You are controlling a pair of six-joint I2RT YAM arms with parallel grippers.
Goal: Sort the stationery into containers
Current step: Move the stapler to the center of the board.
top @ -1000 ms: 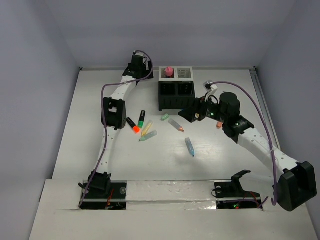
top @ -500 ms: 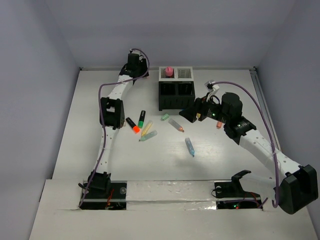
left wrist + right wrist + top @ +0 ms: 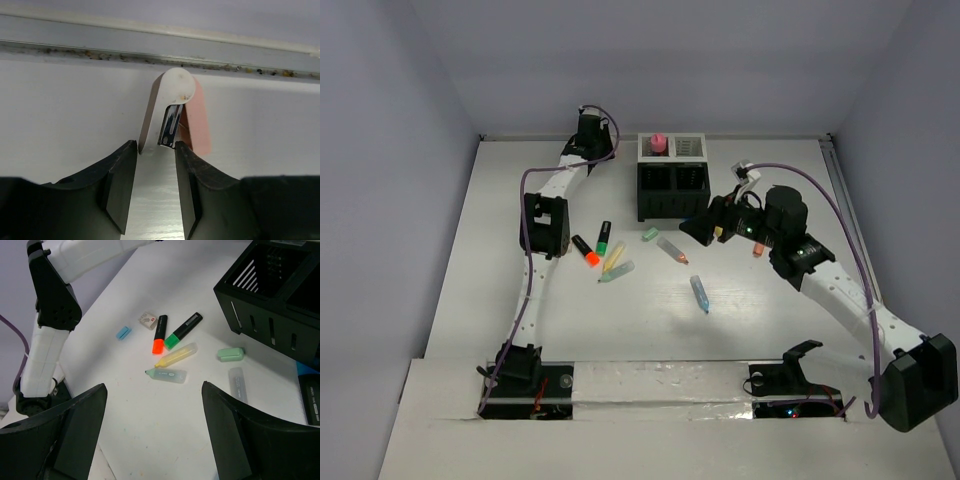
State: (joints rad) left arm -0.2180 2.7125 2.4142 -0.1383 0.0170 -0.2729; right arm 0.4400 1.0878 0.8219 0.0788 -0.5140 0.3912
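Note:
A small white and pink stapler [image 3: 172,95] lies by the table's far rim. My left gripper [image 3: 156,147], just left of the organizer in the top view [image 3: 588,128], has narrowed onto its near end, both fingertips touching it. My right gripper [image 3: 705,228] hovers open and empty beside the mesh organizer [image 3: 672,180], above the table [image 3: 154,390]. Loose stationery lies left of it: an orange marker [image 3: 159,334], a green marker [image 3: 183,330], a yellow pen [image 3: 176,355], a pale green pen [image 3: 167,374], a green cap [image 3: 230,354] and a clear pen [image 3: 238,384]. A pink tube [image 3: 658,143] stands in a rear white compartment.
A light blue pen [image 3: 700,293] lies alone nearer the front. A small orange piece [image 3: 758,249] lies under my right arm. A blue cap [image 3: 123,332] and a small grey block [image 3: 147,320] lie beside the left arm's links. Walls close the table's far and side edges.
My left gripper's jaws have narrowed from wide apart onto the stapler's end at the far rim. The right arm has drifted slightly to the right, still open.

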